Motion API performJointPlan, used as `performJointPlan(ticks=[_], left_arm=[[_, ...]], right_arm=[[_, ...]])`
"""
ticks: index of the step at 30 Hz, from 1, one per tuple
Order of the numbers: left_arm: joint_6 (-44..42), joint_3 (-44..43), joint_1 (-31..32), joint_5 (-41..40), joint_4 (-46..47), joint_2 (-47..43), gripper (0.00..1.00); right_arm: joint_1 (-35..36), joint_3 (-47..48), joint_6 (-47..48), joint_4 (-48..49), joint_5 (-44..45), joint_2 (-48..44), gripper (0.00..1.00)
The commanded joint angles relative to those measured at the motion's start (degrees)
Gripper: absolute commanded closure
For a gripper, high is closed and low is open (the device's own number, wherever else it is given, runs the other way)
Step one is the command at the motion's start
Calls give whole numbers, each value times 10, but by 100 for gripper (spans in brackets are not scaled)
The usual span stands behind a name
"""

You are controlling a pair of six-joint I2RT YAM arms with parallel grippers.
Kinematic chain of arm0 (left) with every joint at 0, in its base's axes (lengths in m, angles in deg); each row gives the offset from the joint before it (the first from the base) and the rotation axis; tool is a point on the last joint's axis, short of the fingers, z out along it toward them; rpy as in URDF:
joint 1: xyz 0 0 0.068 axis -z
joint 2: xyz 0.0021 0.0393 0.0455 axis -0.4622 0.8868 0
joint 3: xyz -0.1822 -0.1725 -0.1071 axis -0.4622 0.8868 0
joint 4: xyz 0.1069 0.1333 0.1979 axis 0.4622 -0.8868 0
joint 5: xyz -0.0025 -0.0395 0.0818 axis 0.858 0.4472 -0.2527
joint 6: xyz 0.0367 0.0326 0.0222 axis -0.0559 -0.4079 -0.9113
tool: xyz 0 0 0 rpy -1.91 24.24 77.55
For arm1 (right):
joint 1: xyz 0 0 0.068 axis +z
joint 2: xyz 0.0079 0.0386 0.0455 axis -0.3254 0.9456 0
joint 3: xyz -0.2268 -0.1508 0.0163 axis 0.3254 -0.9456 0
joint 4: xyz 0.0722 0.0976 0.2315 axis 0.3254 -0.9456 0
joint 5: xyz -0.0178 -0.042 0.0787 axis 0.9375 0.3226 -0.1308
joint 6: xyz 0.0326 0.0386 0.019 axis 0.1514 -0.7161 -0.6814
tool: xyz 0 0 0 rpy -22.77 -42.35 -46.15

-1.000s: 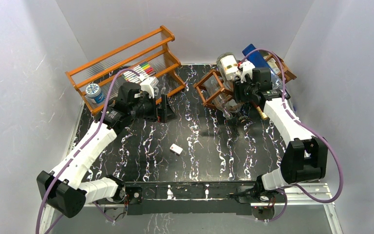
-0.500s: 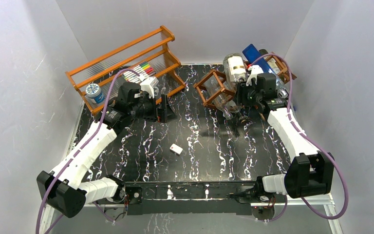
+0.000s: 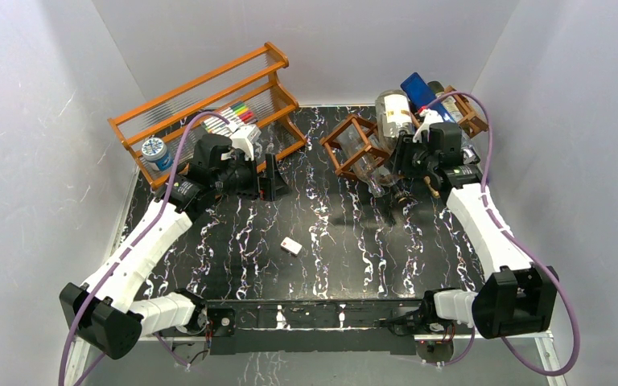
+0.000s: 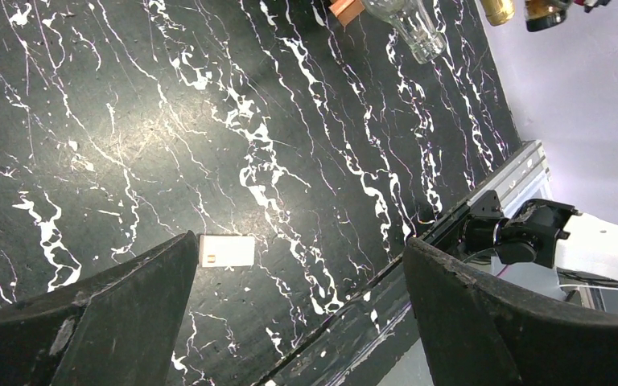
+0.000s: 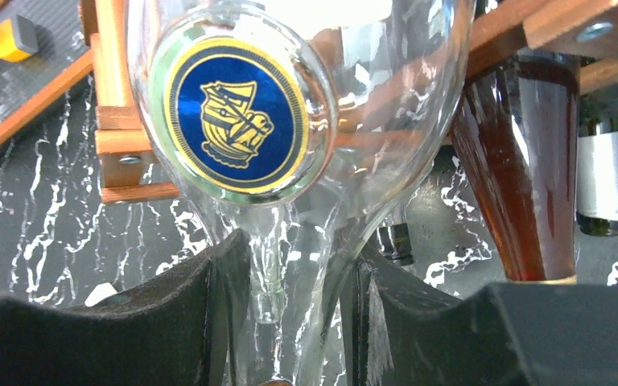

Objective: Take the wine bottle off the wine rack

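Here, the wine bottle (image 5: 306,161) has its neck clamped between the right jaws, while the left jaws gape wide.

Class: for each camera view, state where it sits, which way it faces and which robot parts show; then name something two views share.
Top external: fixed above and behind the bases, looking down across the table; left arm and right arm whole.
Left wrist: on the left arm, facing down at the table; the open left gripper frames a small white block.
Right wrist: facing the wine rack close up; right gripper clamps the neck of the clear wine bottle.
Shared: top and left wrist both show that block.
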Motion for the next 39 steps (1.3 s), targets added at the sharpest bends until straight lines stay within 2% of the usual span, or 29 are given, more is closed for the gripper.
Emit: performJointPlan(ticks=[1,16,21,25,30,39], left_arm=[[4,-17,2,0,-8,-3,2],[-7,-4,1,-23,-26,-17,2],[-8,-4,1,-24,-25,-21,2],[-8,-3,2,-26,-25,-24,2],[-5,3,2,-23,-21,-26,2],[-5,4,2,-24,-22,-35,2]], right_arm=[[-11,76,-50,135,-2,-62,100],[-11,130,-83,109,-49,-70,100],[-11,149,-62,105,-110,-65,100],[-10,163,-67,100,-119,-67,100],[-10,191,-123,90,-141,-51,100],[-11,192,-214,139,-187,-39,100]])
